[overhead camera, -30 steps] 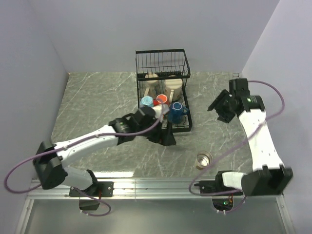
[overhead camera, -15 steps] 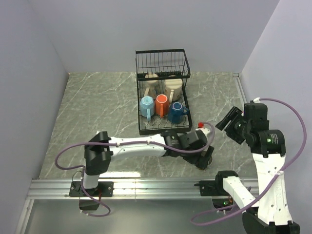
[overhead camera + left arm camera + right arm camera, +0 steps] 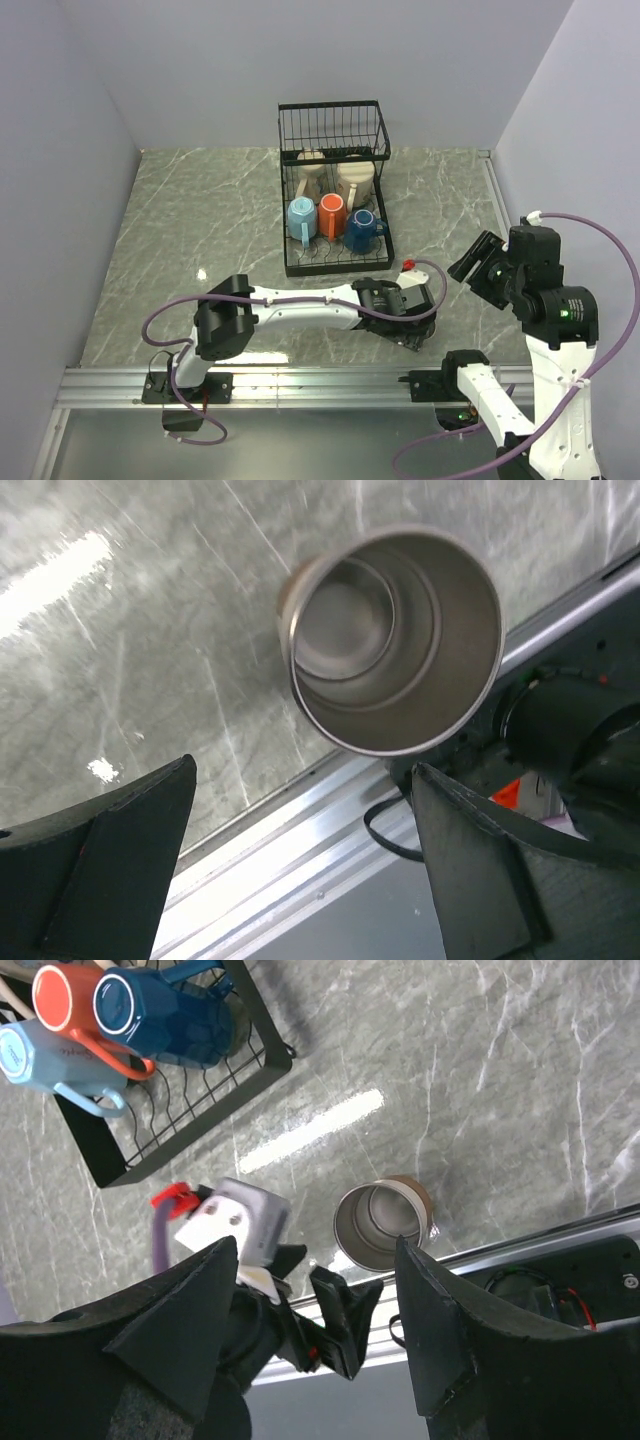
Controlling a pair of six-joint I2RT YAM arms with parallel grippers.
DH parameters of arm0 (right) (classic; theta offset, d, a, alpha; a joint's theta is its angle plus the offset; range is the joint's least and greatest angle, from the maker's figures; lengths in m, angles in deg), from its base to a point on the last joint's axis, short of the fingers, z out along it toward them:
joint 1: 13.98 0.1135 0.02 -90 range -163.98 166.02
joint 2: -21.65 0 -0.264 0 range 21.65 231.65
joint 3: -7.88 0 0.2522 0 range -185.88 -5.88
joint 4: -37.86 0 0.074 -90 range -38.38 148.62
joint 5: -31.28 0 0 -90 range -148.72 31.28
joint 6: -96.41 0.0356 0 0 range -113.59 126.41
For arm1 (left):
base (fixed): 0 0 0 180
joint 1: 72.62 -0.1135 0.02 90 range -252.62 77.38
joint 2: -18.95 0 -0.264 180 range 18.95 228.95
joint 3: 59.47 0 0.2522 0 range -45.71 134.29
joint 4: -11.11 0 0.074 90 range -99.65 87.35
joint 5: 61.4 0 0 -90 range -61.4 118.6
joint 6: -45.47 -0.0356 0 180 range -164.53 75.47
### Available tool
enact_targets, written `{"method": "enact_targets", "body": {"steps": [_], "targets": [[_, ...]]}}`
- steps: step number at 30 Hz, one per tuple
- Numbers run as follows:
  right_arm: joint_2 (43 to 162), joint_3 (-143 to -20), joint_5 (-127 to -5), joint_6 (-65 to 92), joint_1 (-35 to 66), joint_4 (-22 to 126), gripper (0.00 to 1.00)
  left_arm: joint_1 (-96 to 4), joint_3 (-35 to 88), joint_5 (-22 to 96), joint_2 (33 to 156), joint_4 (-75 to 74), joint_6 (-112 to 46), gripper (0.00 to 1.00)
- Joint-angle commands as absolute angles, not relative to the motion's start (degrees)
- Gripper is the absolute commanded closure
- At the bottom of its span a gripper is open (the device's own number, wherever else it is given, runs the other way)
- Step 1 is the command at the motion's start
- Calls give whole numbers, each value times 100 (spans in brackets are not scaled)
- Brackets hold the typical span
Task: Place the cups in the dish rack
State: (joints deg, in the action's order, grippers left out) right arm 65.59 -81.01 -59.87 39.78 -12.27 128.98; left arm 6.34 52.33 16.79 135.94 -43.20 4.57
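The small steel cup (image 3: 395, 640) stands upright near the table's front edge, also visible in the right wrist view (image 3: 380, 1225). My left gripper (image 3: 302, 770) hovers open just over its near side, with the fingers wide apart and nothing between them; in the top view the left gripper (image 3: 410, 325) covers the cup. The black wire dish rack (image 3: 383, 262) holds the light blue cup (image 3: 301, 218), orange cup (image 3: 332, 215), dark blue cup (image 3: 362, 228) and two cream cups (image 3: 355, 180). My right gripper (image 3: 480, 265) hangs open and empty at the right.
An aluminium rail (image 3: 300, 378) runs along the near table edge right below the steel cup. The right arm's base (image 3: 470, 380) and its cables sit close by. Grey walls enclose the marble table (image 3: 200, 220) on three sides.
My left arm swung from the rack's front edge across to the steel cup at the front right. The right arm drew back toward the near right side.
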Motion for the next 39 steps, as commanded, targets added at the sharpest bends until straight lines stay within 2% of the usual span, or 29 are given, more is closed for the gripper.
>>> {"method": "enact_targets", "body": {"steps": [1,11,18,21,28,33,36,37,39], "targets": [[6551,-8366,-5933,3832,-1249,13081,29,613,5441,1331,13453,-4335,662,6],[6489,-8305,-5916,3797,-1249,13151,29,384,5035,1454,13013,-3807,821,10],[6541,-8252,-5925,3770,-1249,13090,29,270,5159,1550,13172,-3763,750,11],[6586,-8261,-5889,3735,-1249,13072,29,218,5185,1603,13294,-3771,733,15],[6717,-8287,-5889,3656,-1249,13054,29,156,5492,1875,13918,-3772,610,40],[6770,-8375,-5731,3568,-1240,13116,29,94,5457,2034,14050,-3614,618,48],[6788,-8358,-5749,3551,-1249,13107,29,42,5352,2183,14068,-3482,654,67],[6788,-8357,-5758,3551,-1249,13098,29,24,5326,2218,14042,-3464,662,82],[6831,-8384,-5766,3542,-1249,13090,29,-55,5273,2158,13945,-3464,627,99]]}}
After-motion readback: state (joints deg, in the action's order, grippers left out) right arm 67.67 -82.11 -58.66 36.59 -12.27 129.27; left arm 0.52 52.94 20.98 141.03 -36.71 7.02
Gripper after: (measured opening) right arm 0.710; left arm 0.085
